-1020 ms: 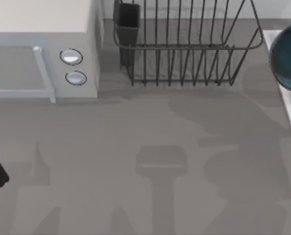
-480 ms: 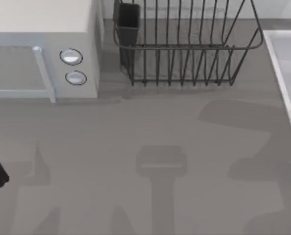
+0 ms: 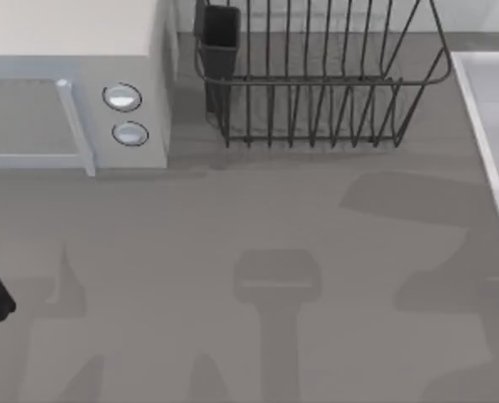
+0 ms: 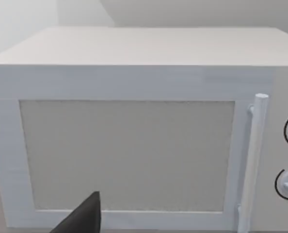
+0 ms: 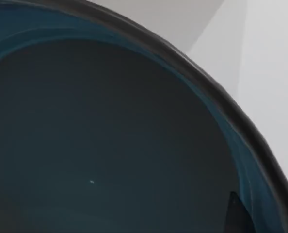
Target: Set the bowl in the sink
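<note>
Blue glazed bowl (image 5: 110, 145) very close, spreading from left edge across lower frame. Dark inside bottom, brighter blue band below dark curved rim arcing from top left down to lower right. Pale surface in upper right corner. Small dark fingertip (image 5: 237, 216) at lower right, against bowl's inside.

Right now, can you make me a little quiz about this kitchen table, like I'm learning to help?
1. True or false: the microwave has its door shut.
2. In the top view, what stands between the microwave and the sink? A) a dish rack B) a kettle C) a toaster
3. Fill in: the right wrist view looks closely into a dark blue ____.

Key: 1 true. 2 A. 3 bowl.
</note>
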You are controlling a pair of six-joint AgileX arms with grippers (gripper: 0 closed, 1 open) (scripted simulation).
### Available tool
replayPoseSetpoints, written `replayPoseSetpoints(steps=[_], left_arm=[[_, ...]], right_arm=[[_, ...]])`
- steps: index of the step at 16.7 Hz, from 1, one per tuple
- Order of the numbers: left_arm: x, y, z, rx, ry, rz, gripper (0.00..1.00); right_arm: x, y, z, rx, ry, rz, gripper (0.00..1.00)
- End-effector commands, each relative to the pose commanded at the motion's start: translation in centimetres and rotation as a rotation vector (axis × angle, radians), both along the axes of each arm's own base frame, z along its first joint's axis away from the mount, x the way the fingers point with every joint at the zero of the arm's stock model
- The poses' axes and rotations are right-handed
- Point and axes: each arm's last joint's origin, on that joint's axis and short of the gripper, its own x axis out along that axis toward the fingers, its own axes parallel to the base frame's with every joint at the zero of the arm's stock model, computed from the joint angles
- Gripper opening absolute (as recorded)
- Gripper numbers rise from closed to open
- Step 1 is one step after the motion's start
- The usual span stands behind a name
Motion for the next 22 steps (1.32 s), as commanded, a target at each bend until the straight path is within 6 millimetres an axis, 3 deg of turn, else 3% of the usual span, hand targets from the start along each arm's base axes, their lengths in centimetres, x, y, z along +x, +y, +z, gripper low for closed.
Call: replayPoseSetpoints(steps=[3, 7, 13, 16, 20, 22], left_arm=[[0.0, 0.0, 0.0, 0.000, 0.000, 0.000, 1.00], [0.0, 0.0, 0.0, 0.000, 0.000, 0.000, 1.00], [0.0, 0.0, 0.0, 0.000, 0.000, 0.000, 1.00], [0.0, 0.0, 0.0, 0.000, 0.000, 0.000, 1.00], [0.0, 0.0, 0.0, 0.000, 0.000, 0.000, 1.00], [0.0, 0.0, 0.0, 0.000, 0.000, 0.000, 1.00]], right_arm=[[0.7, -0.4, -2.1, 0.004, 0.007, 0.005, 0.00], [1.3, -1.0, -6.9, 0.000, 0.004, 0.001, 0.00], [0.2, -0.3, -13.2, -0.010, -0.009, -0.004, 0.00], [-0.2, 0.0, -14.6, -0.004, -0.004, -0.005, 0.00], [-0.3, 0.0, -14.7, -0.003, -0.004, -0.005, 0.00], [-0.3, 0.0, -14.7, -0.003, -0.004, -0.005, 0.15]])
